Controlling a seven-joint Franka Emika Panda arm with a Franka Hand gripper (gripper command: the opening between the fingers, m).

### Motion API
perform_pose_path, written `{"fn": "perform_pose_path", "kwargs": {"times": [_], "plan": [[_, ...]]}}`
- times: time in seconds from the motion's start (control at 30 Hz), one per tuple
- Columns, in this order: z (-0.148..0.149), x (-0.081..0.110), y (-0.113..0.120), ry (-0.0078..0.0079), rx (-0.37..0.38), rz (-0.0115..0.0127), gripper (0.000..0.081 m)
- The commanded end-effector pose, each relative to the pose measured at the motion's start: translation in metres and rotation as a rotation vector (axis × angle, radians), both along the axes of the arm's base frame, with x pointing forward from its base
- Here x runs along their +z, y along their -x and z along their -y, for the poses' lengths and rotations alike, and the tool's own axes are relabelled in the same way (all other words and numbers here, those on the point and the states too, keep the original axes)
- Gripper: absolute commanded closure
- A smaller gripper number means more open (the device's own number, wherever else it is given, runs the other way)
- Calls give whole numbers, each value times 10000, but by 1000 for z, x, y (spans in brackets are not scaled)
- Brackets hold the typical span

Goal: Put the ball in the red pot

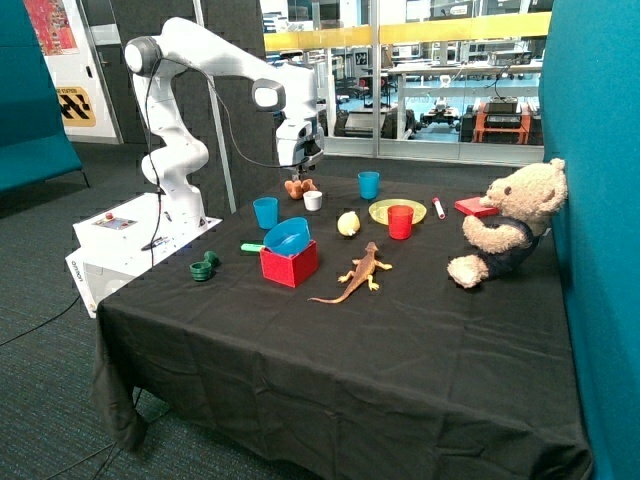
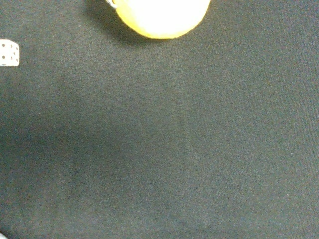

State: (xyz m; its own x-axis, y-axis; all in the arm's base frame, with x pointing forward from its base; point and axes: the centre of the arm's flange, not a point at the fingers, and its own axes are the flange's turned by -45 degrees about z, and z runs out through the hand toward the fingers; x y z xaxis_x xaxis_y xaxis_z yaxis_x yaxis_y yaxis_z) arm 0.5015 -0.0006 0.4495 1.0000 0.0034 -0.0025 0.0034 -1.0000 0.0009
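Ball (image 1: pixel 347 224) looks light, smooth, prob. slippery: you grip across its middle. Tool (image 1: pixel 299 176) state: can't tell.

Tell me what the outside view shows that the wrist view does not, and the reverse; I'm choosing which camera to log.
Only the outside view shows the red pot with a blue bowl resting on it, the toy lizard, the teddy bear, the cups, and the tool hanging above the brown lumpy object, away from the ball. Only the wrist view shows a small white die on the cloth. Both show the ball lying free on the black tablecloth, not yet in the pot.
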Motion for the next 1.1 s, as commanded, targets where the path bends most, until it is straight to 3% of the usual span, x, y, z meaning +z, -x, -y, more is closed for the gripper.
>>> {"fn": "perform_pose_path", "kwargs": {"times": [0.0,0.13,0.17,0.2,0.27,0.63,1.07], "plan": [[-1,0,1,-10,716,25,0],[7,5,-1,-10,658,25,4],[8,6,-1,-10,665,25,104],[8,6,-1,-10,678,25,155],[9,5,-1,-10,718,25,193],[20,5,-6,-10,535,25,212],[82,19,-22,-9,-132,25,217]]}}
